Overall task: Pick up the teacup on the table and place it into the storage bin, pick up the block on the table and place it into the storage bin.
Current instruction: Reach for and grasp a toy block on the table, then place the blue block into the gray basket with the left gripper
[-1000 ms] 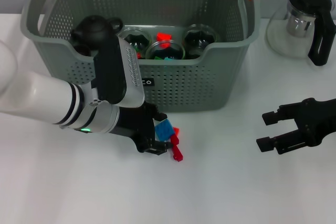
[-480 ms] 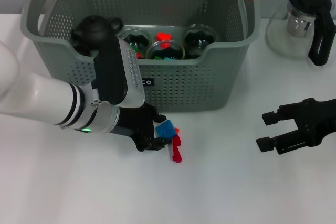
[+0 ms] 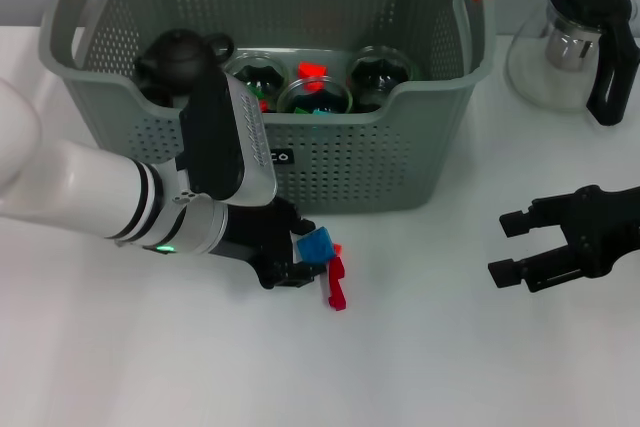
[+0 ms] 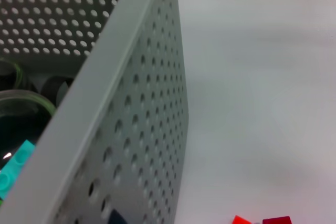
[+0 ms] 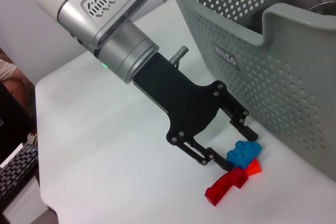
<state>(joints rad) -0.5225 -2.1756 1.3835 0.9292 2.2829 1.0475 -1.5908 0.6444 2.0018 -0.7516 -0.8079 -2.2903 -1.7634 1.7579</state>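
Well, block: a blue block [image 3: 315,245] sits between the fingers of the left gripper [image 3: 300,259], just in front of the storage bin's front wall, toward the middle of the tabletop; red bricks [image 3: 336,283] lie touching it on the table.
Left gripper: low at the table, jaws either side of the blue block and seemingly grasping it, though I can't tell whether it bears any weight yet; the right wrist view shows the fingers [image 5: 219,158] beside the blue block [image 5: 242,151], with the red bricks [image 5: 229,184] below.
Storage bin: the storage bin [image 3: 420,162] stands toward the far edge, already holding glass teacups [image 3: 315,95] with coloured pieces in them and a dark teapot [image 3: 178,55].
Right gripper: the right gripper [image 3: 512,247] hangs spread and empty near the right edge, well apart from the work.
Glass pitcher: a glass pitcher [image 3: 585,45] stands at the far right corner.
Risk, stuck bricks: the red bricks may be joined to the blue one; they could lift along, then drop off mid-carry.
Risk, shallow grip: the hold looks to be on a corner, so the block could twist out.
Risk, bin wall: the wall is very close; rising straight could catch the rim or nudge the bin.
Risk, release: dropped from high, the block might knock a cup.
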